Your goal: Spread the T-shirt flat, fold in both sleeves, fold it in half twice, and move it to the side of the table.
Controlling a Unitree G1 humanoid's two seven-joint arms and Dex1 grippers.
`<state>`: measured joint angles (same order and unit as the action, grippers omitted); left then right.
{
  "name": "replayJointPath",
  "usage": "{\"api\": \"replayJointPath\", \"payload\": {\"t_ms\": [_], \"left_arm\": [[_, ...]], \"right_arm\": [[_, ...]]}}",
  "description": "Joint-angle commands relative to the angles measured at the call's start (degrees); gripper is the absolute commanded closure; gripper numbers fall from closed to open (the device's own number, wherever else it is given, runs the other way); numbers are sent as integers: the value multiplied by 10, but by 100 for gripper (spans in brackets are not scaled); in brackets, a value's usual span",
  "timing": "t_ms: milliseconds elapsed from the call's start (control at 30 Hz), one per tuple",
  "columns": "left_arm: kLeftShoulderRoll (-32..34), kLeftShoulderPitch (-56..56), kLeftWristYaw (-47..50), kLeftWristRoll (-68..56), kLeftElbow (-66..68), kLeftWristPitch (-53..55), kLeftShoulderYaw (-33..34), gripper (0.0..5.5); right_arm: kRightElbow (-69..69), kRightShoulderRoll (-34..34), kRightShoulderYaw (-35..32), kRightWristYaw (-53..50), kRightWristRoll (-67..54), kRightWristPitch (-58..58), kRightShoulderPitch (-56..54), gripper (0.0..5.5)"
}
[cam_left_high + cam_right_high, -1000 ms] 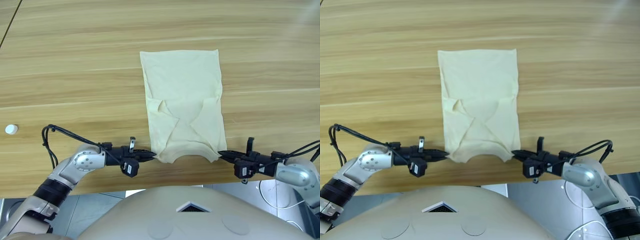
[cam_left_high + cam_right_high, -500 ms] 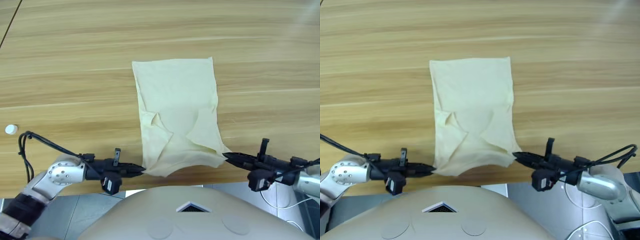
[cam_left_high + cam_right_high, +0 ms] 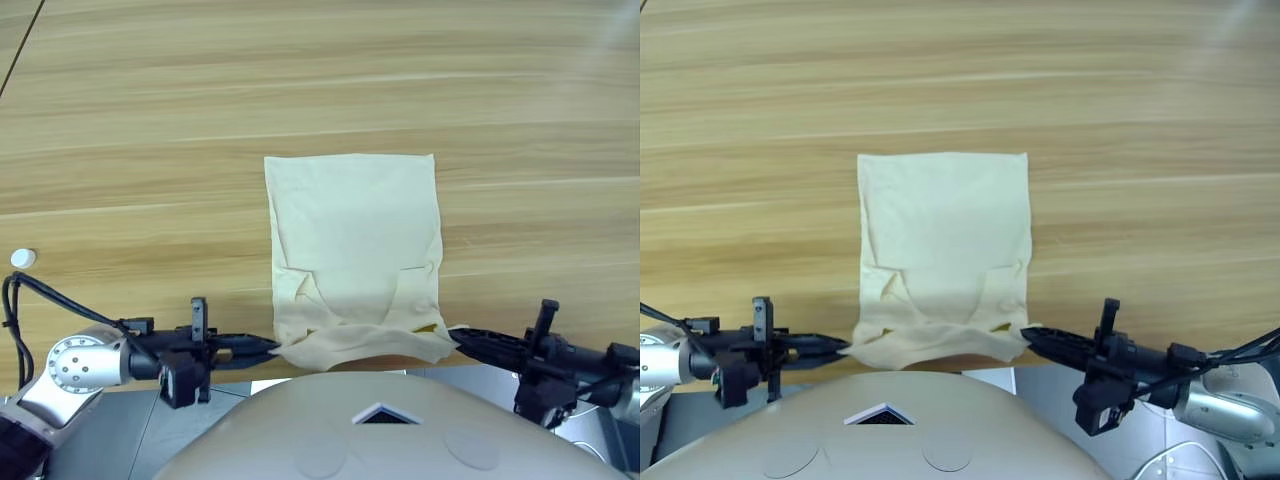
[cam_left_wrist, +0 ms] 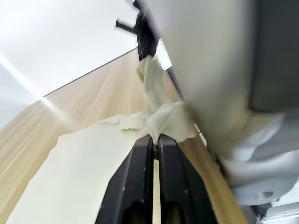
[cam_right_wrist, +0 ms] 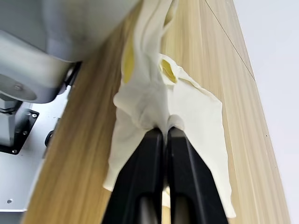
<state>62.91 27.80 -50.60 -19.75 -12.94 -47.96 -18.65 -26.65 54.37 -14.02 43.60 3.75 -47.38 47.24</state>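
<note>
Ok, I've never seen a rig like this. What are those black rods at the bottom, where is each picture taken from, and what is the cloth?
This is a humanoid robot with two arms, and each arm ends in two thin black fingers; those are the rods. Two pictures come from a stereo camera on its head, looking down over the arms. The other two come from a camera on each wrist, looking along that arm's fingers. On the wooden table lies a pale yellow T-shirt, and its sleeves appear to be folded in. The left fingers and the right fingers are each pinched shut on a near corner of the shirt, and its near edge is bunched up. A small white round thing sits on the table far to the left.
</note>
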Motion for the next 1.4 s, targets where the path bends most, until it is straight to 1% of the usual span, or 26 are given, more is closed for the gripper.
{"api": "replayJointPath", "payload": {"t_ms": [33,133,233,367,467,533,700,933,1133,1267,1400], "left_arm": [[-67,-62,16,25,38,45,12,550],[-115,-119,20,4,61,69,28,550],[-178,-204,42,6,130,102,52,550],[-256,-310,81,69,244,116,66,550],[-295,-375,114,129,327,110,69,550],[-318,-420,143,170,396,104,70,550],[-360,-510,220,266,556,79,58,550],[-396,-571,281,306,676,50,64,550],[-409,-591,349,363,738,47,45,550],[-415,-586,366,377,743,50,42,550],[-430,-602,377,388,787,81,37,550]], "right_arm": [[24,-24,41,-16,43,102,-128,550],[58,-54,67,-41,74,161,-225,550],[115,-89,99,-79,131,213,-338,550],[188,-121,148,-125,214,246,-446,550],[218,-134,170,-142,233,257,-490,550],[261,-150,189,-162,254,267,-539,550],[370,-185,237,-211,296,271,-635,550],[505,-219,282,-279,324,261,-723,550],[636,-256,330,-317,333,231,-770,550],[741,-283,342,-350,324,209,-807,550],[831,-311,358,-390,336,209,-839,550]]}}
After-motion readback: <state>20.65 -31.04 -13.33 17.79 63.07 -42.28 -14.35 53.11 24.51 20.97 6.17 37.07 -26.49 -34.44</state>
